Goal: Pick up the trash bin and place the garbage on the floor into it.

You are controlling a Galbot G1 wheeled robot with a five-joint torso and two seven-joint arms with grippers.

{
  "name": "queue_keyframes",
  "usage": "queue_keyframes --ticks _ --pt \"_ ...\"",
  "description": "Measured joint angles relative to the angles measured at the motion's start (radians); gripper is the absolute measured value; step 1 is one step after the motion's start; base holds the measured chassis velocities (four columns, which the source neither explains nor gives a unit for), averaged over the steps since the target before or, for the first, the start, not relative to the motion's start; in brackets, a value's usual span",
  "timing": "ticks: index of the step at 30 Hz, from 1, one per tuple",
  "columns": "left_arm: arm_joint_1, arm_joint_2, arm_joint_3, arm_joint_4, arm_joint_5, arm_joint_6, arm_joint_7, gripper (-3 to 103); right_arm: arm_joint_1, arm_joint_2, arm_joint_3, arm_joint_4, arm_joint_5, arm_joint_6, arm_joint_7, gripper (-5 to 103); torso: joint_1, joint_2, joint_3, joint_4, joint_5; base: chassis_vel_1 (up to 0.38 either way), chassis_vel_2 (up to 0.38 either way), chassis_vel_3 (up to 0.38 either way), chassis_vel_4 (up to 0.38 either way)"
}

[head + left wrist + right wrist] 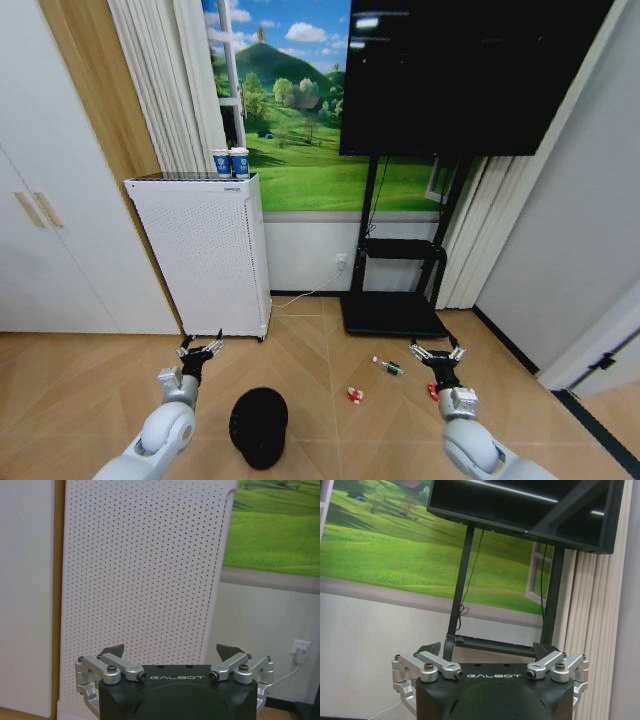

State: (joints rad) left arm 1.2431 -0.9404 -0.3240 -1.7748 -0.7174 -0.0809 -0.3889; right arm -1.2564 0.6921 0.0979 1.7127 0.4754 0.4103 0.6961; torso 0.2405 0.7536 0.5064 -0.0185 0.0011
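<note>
The trash bin [259,426], a small black round mesh wastebasket, stands on the wood floor between my two arms. The garbage lies to its right: a small clear bottle with a green label [388,366], a red-and-white wrapper [355,395], and a red piece [433,392] partly behind my right wrist. My left gripper [200,349] is held up left of the bin, open and empty; in the left wrist view the left gripper [171,652] faces the white appliance. My right gripper [437,353] hangs open above the litter; in its own view the right gripper [487,650] points at the TV stand.
A tall white perforated appliance [205,250] with two cups [231,162] on top stands at the back left, beside white cabinet doors [40,220]. A large TV [470,70] on a black stand with a floor base [392,314] is at the back right. A wall runs along the right.
</note>
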Motion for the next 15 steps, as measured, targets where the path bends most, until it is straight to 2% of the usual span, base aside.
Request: queue_keyframes --ticks 2,3,7,9,12,15 --pt "0.004 -0.001 -0.001 0.0 0.002 0.0 0.0 100 -0.003 0.002 0.001 -0.003 -0.001 0.001 0.0 100 0.001 0.0 0.0 0.0001 -0.0015 -0.11 0.129 0.073 -0.069" --pt "0.007 -0.002 -0.002 0.0 0.003 0.0 0.0 100 -0.005 0.002 0.002 -0.005 -0.001 0.002 0.0 100 0.001 0.0 0.0 -0.0008 -0.002 -0.099 0.118 -0.034 0.016" --pt "0.015 -0.003 -0.012 -0.001 0.007 -0.001 0.002 100 -0.01 0.006 0.003 -0.013 -0.002 0.01 -0.001 100 0.0 0.0 0.0 -0.0025 -0.0007 -0.048 0.032 -0.053 -0.029" --pt "0.024 -0.003 -0.022 -0.002 0.009 -0.004 0.009 100 -0.015 0.007 0.004 -0.013 -0.004 0.014 -0.003 100 -0.001 0.0 0.0 -0.0004 -0.0012 0.013 -0.041 -0.046 0.009" --pt "0.029 -0.005 -0.032 0.0 0.019 -0.017 0.013 100 -0.018 0.01 0.004 -0.009 -0.006 0.015 -0.004 100 -0.001 0.0 0.0 0.0004 -0.0007 0.055 -0.071 -0.01 0.086" --pt "0.036 -0.007 -0.039 0.002 0.031 -0.031 0.02 100 -0.022 0.014 0.004 -0.006 -0.009 0.015 -0.004 100 -0.001 0.0 0.0 0.0001 -0.0012 0.037 -0.043 -0.009 0.023"
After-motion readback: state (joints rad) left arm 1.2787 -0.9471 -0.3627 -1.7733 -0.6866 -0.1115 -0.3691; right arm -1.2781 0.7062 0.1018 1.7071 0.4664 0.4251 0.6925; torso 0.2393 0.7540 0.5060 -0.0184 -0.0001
